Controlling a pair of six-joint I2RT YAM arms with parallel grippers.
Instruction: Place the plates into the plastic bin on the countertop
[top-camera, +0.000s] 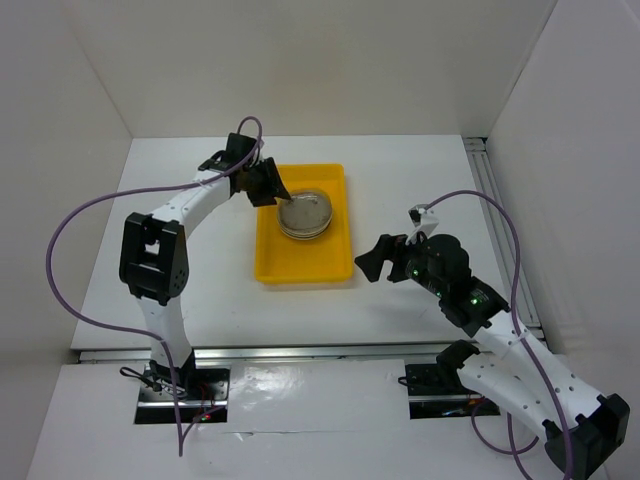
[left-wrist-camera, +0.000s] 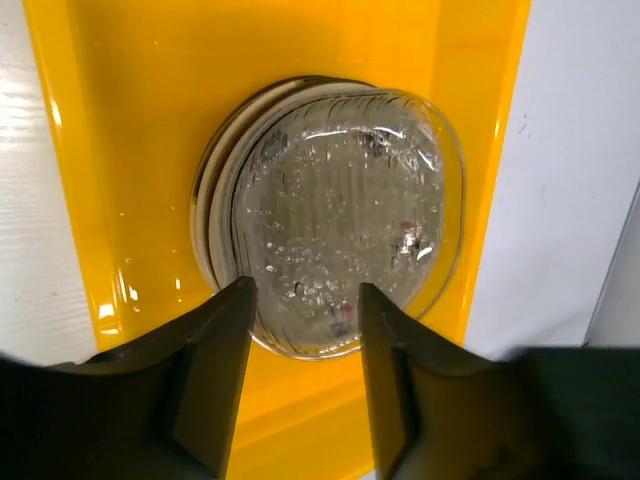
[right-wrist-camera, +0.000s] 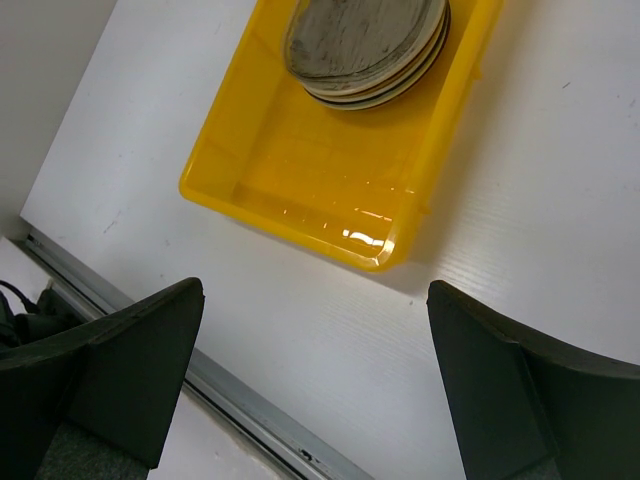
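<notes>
We see left arm (top-camera: 190, 205) bent over yellow bin (top-camera: 300, 275), left gripper (left-wrist-camera: 305, 300) half open, fingers flanking clear plate (left-wrist-camera: 340, 210) near rim atop the stack (right-wrist-camera: 365, 85) inside; right gripper (top-camera: 375, 262) raised, wide open, empty, bin just ahead of fingertips

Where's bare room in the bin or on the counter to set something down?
Bare: near half of the bin, from plate stack to near rim; the countertop left of the bin and between bin and right gripper. Crowded: the far half, stack under left gripper.
</notes>
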